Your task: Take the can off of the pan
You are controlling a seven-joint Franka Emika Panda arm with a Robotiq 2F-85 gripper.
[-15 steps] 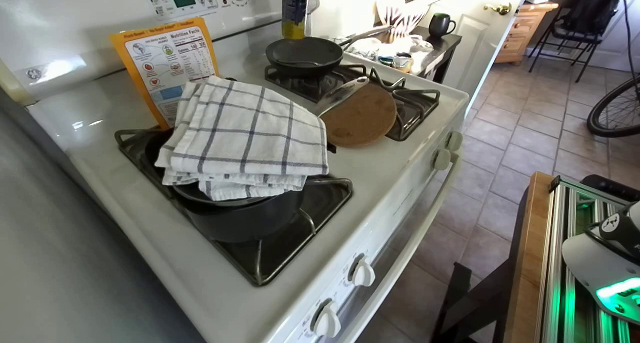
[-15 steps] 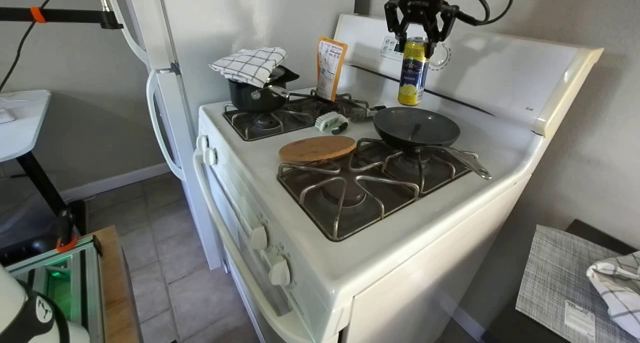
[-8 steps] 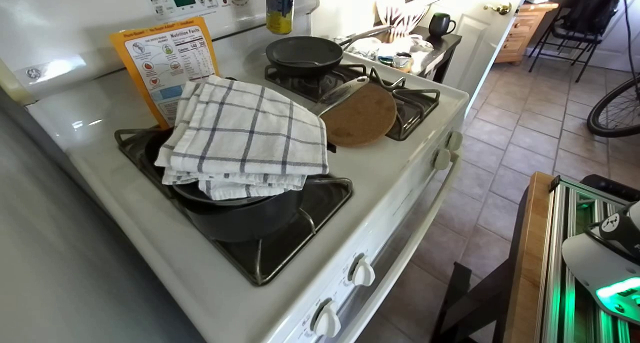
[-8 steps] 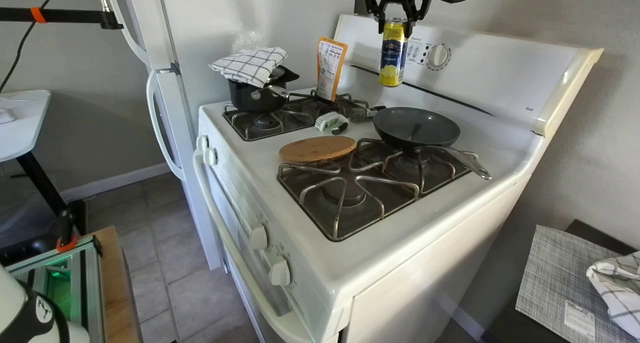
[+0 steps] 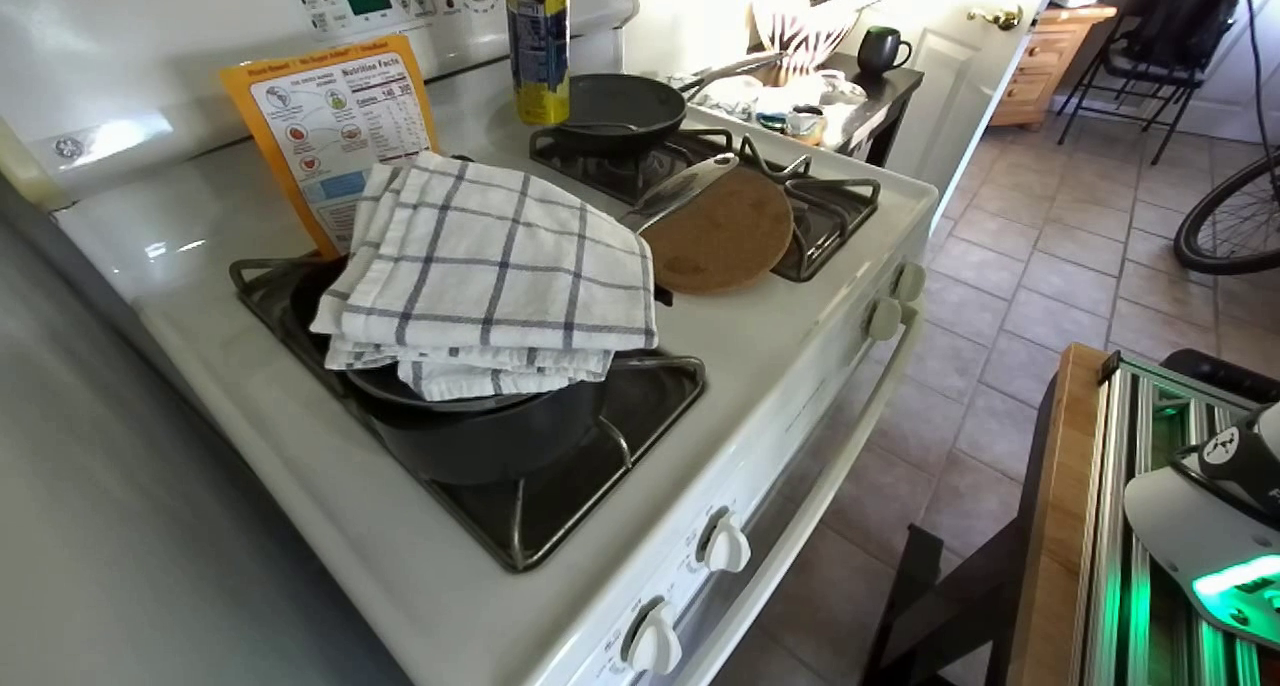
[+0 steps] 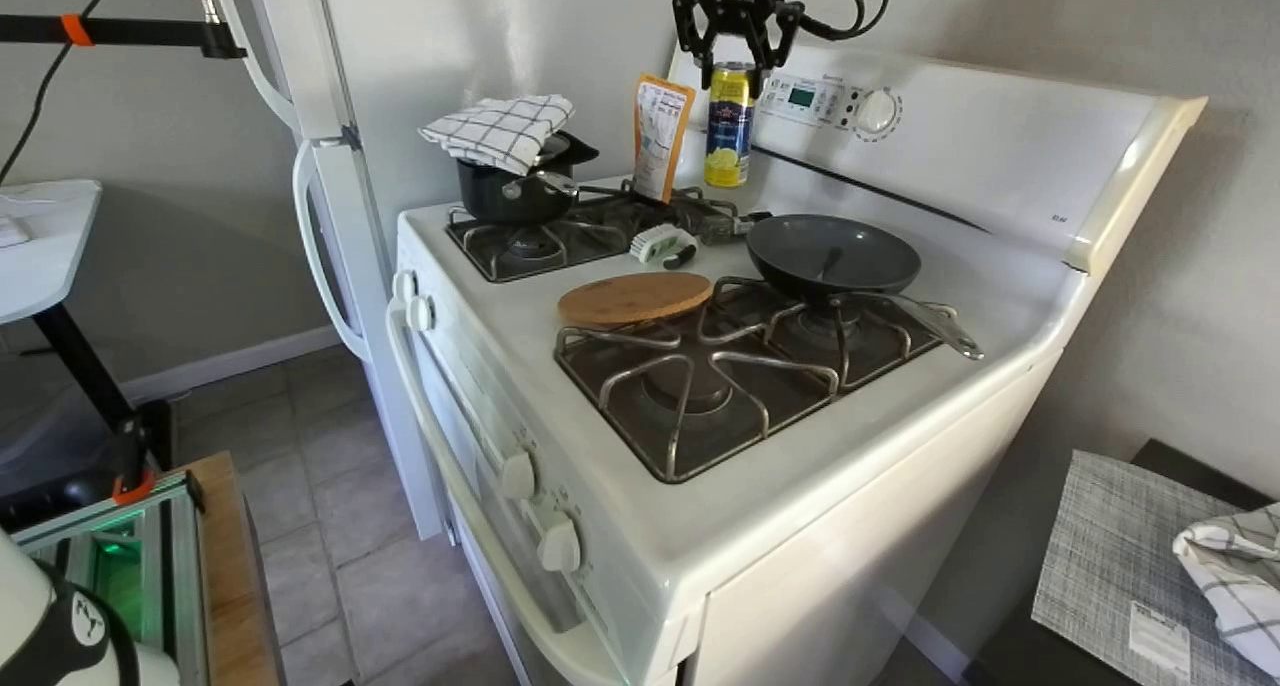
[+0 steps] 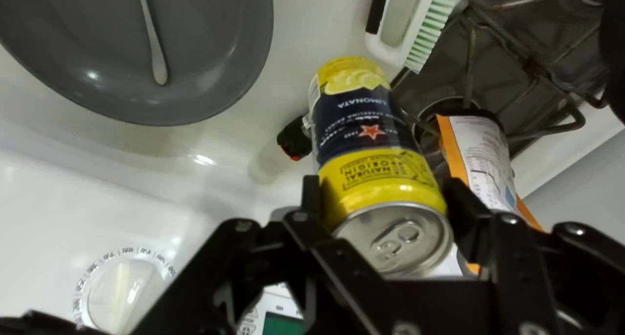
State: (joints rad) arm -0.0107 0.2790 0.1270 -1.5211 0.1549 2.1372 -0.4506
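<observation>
The can is yellow and dark blue with a silver top. My gripper is shut on its upper end, with one finger on each side. In the wrist view the can hangs between the fingers. It is upright and held in the air above the back of the stove, beside the pan. The dark round pan sits on the rear burner. In an exterior view the can overlaps the left edge of the pan. In the wrist view the pan lies apart from the can.
An orange and white pouch stands close to the can. A brush and a clear object with a black end lie below it. A wooden board, a towel-covered pot and the stove's back panel are around.
The can and gripper have moved away from above the pan, leftward in both exterior views. They rose at first and have since come lower. The pan has not moved.
</observation>
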